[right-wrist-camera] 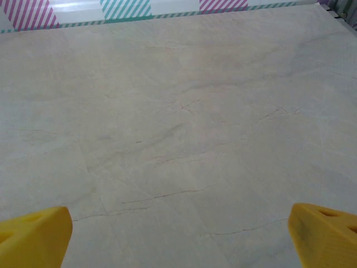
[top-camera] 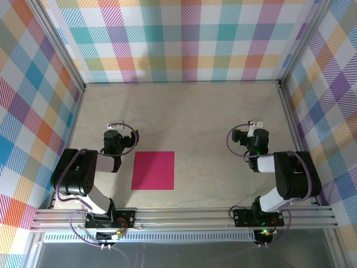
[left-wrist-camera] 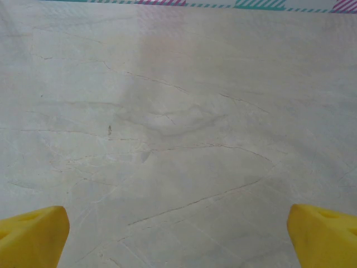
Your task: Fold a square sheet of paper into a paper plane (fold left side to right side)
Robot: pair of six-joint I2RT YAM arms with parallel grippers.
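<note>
Top external view: the square sheet of paper (top-camera: 153, 170) lies flat and uncreased on the worktop (top-camera: 195, 111) — no fold made yet, so the whole plane is left to do. It sits near the left end effector (top-camera: 114, 138), on its right, and well apart from the right end effector (top-camera: 254, 139); both gape wide — holding nothing.

Sheet (top-camera: 153, 170) flat on bench (top-camera: 195, 111), towards near edge, left of centre. Left arm (top-camera: 83, 173) just beside it on its left; right arm (top-camera: 290, 176) well apart on its right
</note>
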